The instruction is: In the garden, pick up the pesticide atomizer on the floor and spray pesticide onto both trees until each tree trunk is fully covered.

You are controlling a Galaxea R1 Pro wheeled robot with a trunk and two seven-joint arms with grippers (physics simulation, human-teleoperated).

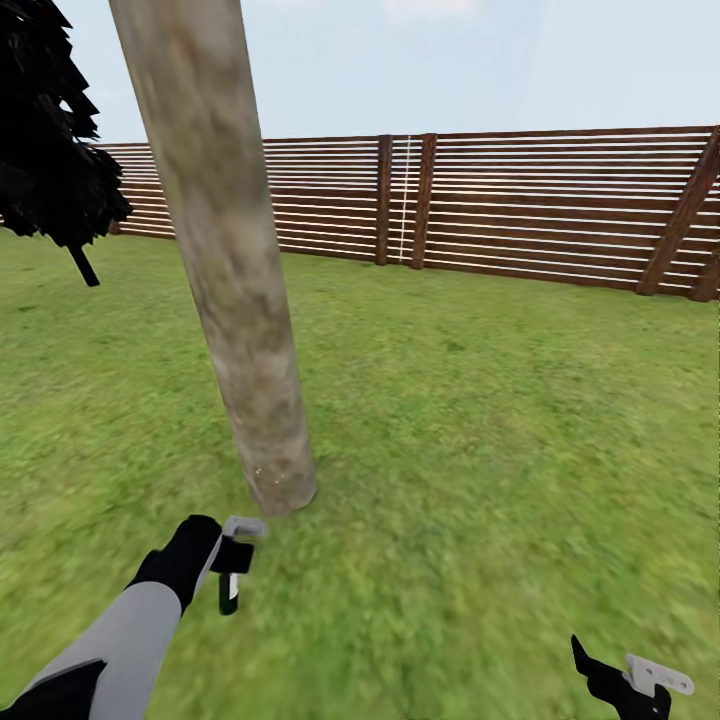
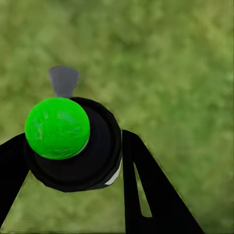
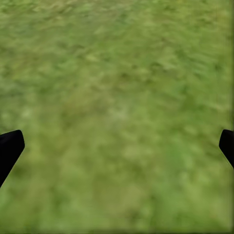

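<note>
Left wrist view has the left gripper [image 2: 73, 161] clamped on the pesticide atomizer [image 2: 78, 146], green cap toward the camera, above grass [image 2: 175, 73]. Head view puts it lower left, just below the pale tree trunk [image 1: 235, 270]. Right gripper [image 1: 630, 680], lower right, fingers apart.
</note>
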